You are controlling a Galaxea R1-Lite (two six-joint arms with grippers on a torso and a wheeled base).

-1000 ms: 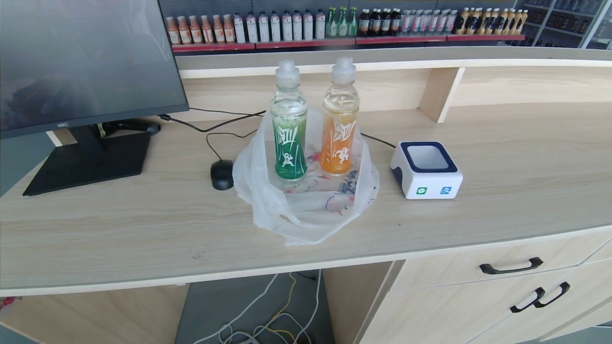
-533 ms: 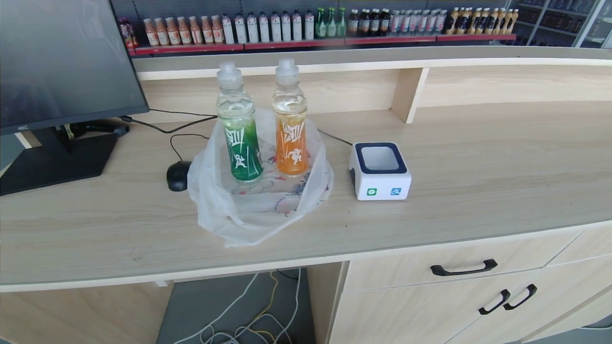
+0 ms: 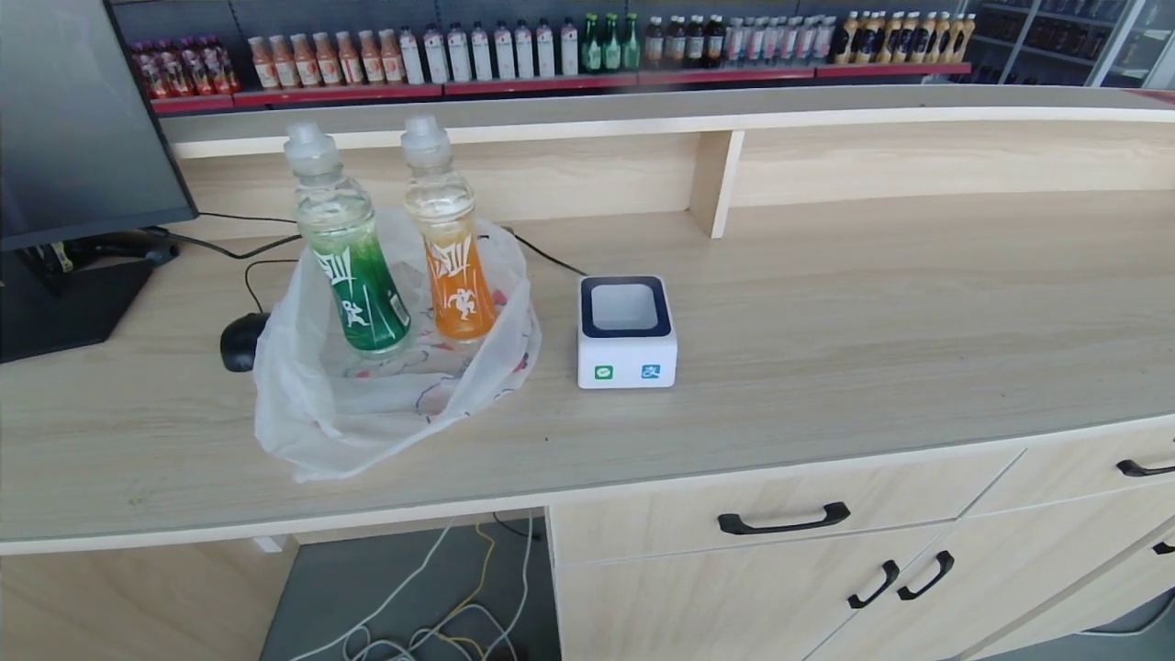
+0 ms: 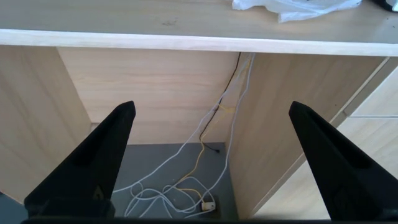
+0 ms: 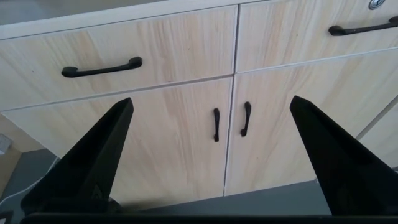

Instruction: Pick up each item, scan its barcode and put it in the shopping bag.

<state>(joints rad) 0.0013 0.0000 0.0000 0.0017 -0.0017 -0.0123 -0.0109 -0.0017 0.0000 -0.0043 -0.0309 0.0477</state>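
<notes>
A green bottle (image 3: 346, 252) and an orange bottle (image 3: 449, 240) stand upright inside the white plastic shopping bag (image 3: 317, 413), which lies spread open on the wooden counter (image 3: 826, 312). The white barcode scanner box (image 3: 627, 332) sits just right of the bag. My left gripper (image 4: 211, 168) is open and hangs in front of the counter's front edge, facing the gap with cables; a corner of the bag (image 4: 292, 7) shows above it. My right gripper (image 5: 211, 165) is open too, in front of the drawer and cabinet doors (image 5: 186, 143), holding nothing.
A black mouse (image 3: 241, 341) lies left of the bag, and a monitor (image 3: 64, 119) on its stand fills the far left. A raised ledge with a divider (image 3: 714, 179) runs along the counter's back. Drawers with black handles (image 3: 783, 523) sit below; cables (image 3: 431, 606) hang under the counter.
The head camera has moved to the right, so bag, bottles and scanner all sit further left in the picture. Nothing on the counter has itself moved.
</notes>
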